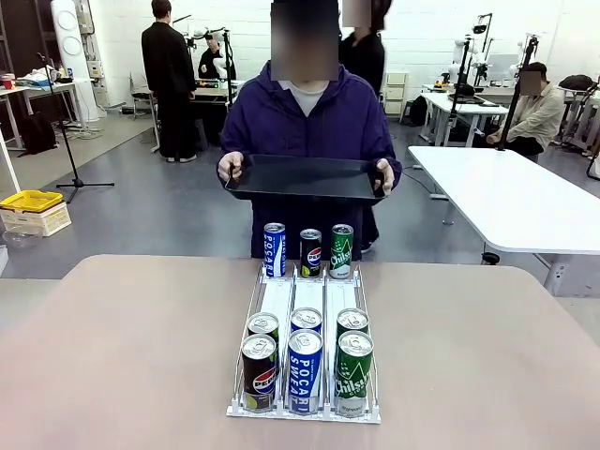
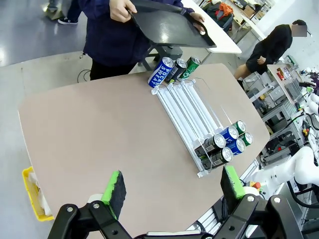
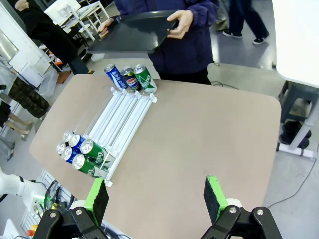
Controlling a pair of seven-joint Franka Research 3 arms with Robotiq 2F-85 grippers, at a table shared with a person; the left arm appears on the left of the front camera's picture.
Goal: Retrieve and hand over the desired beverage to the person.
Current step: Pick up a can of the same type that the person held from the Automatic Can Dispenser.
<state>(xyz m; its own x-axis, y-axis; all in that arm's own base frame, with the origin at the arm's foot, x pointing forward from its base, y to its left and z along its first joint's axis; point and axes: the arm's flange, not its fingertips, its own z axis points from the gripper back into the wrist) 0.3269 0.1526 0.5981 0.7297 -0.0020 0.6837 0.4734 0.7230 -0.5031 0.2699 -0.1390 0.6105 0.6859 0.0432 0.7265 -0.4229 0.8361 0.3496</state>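
A person (image 1: 309, 122) in a dark purple hooded jacket stands just beyond the far edge of the desk (image 1: 122, 356), holding a black tray (image 1: 305, 178) by both ends in front of the body. A white three-lane rack (image 1: 307, 298) runs down the middle of the desk, from close to the far edge to close to the robot's edge. Three drinks stand upright at the rack's far end, nearest the person: a blue Pocari Sweat can (image 1: 274, 249), a black Pepsi can (image 1: 310, 252) and a green Chilsung can (image 1: 341, 250). Six more cans are bunched in two rows at the rack's near end, with a near Pepsi can (image 1: 259, 372), a near Pocari Sweat can (image 1: 305, 370) and a near Chilsung can (image 1: 353, 373) in the front row. Which drink is wanted cannot be told. The left claw (image 2: 173, 185) hangs above the desk, released, its green pads wide apart and grasping nothing, well clear of the rack. The right claw (image 3: 155, 195) hangs likewise, released and empty.
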